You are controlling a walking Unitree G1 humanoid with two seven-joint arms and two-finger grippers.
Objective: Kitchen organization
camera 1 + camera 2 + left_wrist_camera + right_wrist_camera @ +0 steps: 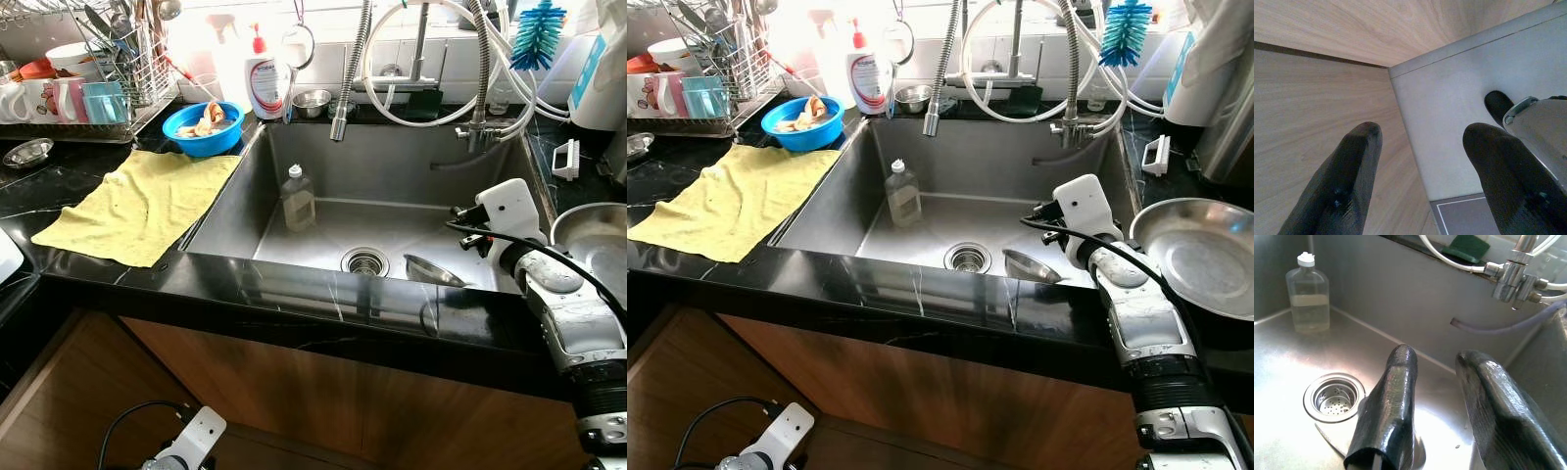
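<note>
A black marble counter point(294, 294) runs across the scene, with a deep steel sink point(392, 166) set into it. A yellow cloth point(137, 206) lies spread flat on the counter to the left of the sink, and a dish rack point(88, 88) with mugs and utensils stands behind it. At the right edge sits a large steel pan point(1200, 255). The right arm reaches over the sink's right part, and the right gripper point(1435, 396) hangs inside it with its fingers point(1391, 401) a moderate gap apart, holding nothing, just above a small steel bowl point(431, 272) lying on the sink floor beside the drain point(364, 260). A blue bowl point(203, 127) with scraps sits at the sink's back left corner, next to a white soap bottle point(265, 83). A clear bottle point(298, 199) with pale liquid stands upright on the sink floor, left of the drain. The left gripper point(1420, 186) hangs low beside the wooden cabinet, fingers apart and empty.
</note>
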